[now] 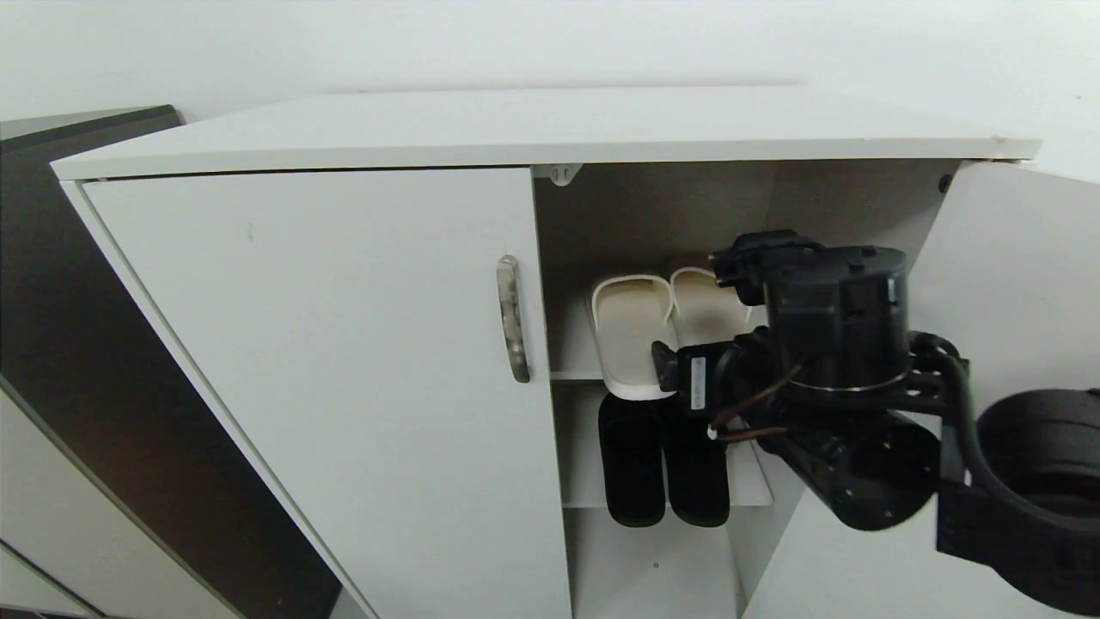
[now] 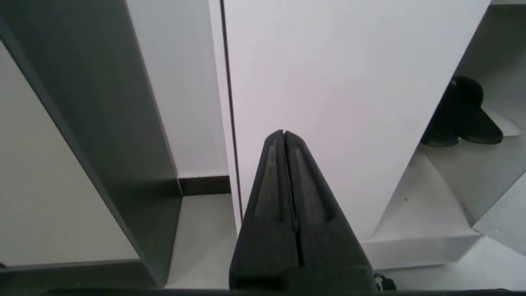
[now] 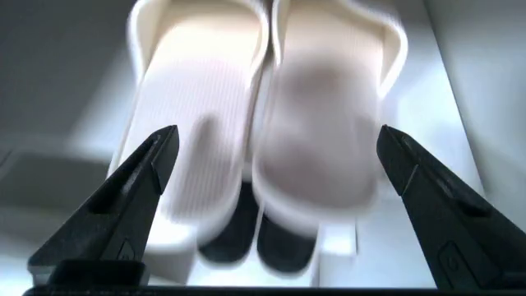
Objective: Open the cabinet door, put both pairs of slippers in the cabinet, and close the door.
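Observation:
The white cabinet [image 1: 533, 125] has its left door [image 1: 326, 361] shut and its right door [image 1: 1014, 284] swung open. A pair of white slippers [image 1: 636, 331] lies on the upper shelf, heels overhanging its edge. A pair of black slippers [image 1: 662, 473] lies on the shelf below. My right arm is in front of the opening. Its gripper [image 3: 278, 136] is open just short of the white slippers [image 3: 255, 123], one finger to each side and not touching them; the black slippers [image 3: 246, 238] show beneath. My left gripper [image 2: 283, 134] is shut and empty, facing the shut door [image 2: 345, 99].
A metal handle [image 1: 513, 318] is on the shut door's inner edge. A dark panel [image 1: 86, 344] stands close to the cabinet's left side. The black slippers [image 2: 464, 115] are seen past the door's edge in the left wrist view. Floor lies below the cabinet.

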Available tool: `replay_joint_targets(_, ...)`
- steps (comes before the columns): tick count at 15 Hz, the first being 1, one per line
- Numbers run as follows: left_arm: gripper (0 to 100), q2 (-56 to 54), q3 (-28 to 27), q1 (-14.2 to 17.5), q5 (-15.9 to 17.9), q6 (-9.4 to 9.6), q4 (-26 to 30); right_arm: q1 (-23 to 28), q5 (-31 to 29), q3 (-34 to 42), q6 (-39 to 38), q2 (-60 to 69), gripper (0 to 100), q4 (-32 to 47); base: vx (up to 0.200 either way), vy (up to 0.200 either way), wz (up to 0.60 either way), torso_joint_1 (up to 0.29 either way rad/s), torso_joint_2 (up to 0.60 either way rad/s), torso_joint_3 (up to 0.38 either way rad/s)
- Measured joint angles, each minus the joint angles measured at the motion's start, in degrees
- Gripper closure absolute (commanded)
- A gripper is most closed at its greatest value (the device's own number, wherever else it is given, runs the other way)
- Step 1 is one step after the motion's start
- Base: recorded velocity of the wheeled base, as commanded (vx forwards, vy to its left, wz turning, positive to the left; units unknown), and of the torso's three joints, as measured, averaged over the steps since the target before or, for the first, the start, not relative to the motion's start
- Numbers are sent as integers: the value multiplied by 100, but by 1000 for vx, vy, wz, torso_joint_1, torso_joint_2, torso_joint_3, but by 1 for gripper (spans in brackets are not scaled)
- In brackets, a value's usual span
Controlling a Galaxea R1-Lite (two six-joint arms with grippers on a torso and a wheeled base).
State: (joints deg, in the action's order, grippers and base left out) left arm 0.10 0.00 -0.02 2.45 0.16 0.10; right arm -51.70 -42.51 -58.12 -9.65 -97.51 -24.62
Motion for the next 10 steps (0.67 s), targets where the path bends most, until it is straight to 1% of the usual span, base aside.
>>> replay_joint_targets(1, 100, 0, 0, 0, 1, 2, 0, -116, 11, 234, 2, 187, 100, -50, 0, 0, 0, 0, 0, 0)
replay_joint_targets(2, 100, 0, 0, 0, 1, 5, 0, -221, 59, 424, 13, 372, 100, -63, 0, 0, 0, 0, 0, 0)
replay_joint_targets(4, 100, 0, 0, 2, 1, 9, 0, -307, 85, 571, 30, 581, 100, -72, 0, 0, 0, 0, 0, 0)
replay_joint_targets(10, 100, 0, 0, 2, 0, 11, -2, -329, 110, 610, 33, 639, 100, -77, 0, 0, 0, 0, 0, 0)
